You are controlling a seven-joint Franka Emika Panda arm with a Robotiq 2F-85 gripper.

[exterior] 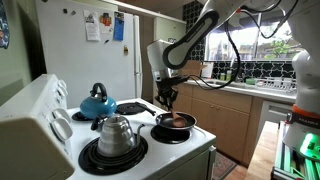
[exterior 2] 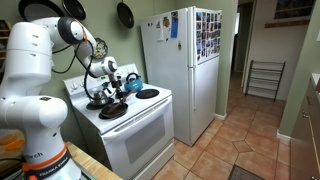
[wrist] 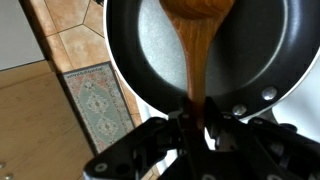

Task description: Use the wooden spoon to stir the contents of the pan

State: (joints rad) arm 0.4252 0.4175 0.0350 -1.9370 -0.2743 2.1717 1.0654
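Above the stove (exterior: pixel 190 158): gripper (wrist: pixel 197 112) is hanging over the pan (wrist: pixel 140 50).
Grip: it is pinching the wooden spoon (wrist: pixel 195 45) by its handle.
Spoon bowl: is reaching into the pan.
Contents (exterior: pixel 176 119): nothing but the spoon is in the pan.

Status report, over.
Gripper shut on slim light-brown wooden spoon. Its bowl over shallow round black frying pan. Shiny steel kettle stands apart.

Spoon (wrist: pixel 198 35) in pan (wrist: pixel 140 55); pan on stove (exterior 2: pixel 140 128) beside fridge (exterior 2: pixel 185 70).
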